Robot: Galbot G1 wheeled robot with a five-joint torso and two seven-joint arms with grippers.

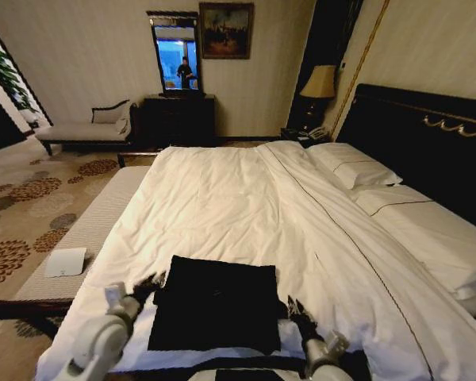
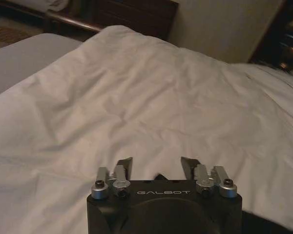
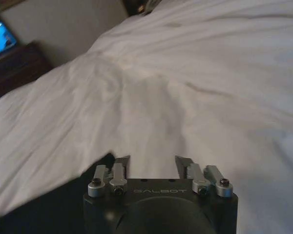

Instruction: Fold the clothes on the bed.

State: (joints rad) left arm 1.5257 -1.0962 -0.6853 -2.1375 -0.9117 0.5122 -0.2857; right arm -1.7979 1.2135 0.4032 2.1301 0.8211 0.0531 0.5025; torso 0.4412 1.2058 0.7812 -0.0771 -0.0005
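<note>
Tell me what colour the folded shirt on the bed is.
Black. The shirt lies on the white bed between both grippers, clearest in the head view.

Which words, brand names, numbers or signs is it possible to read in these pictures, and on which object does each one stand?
"GALBOT": on the black body of the left gripper, left wrist view.
"GALBOT": fainter, on the black body of the right gripper, right wrist view.
The black T-shirt on the bed: no lettering shows on its folded upper side.
The white sheet on the striped bench: nothing readable.
</note>
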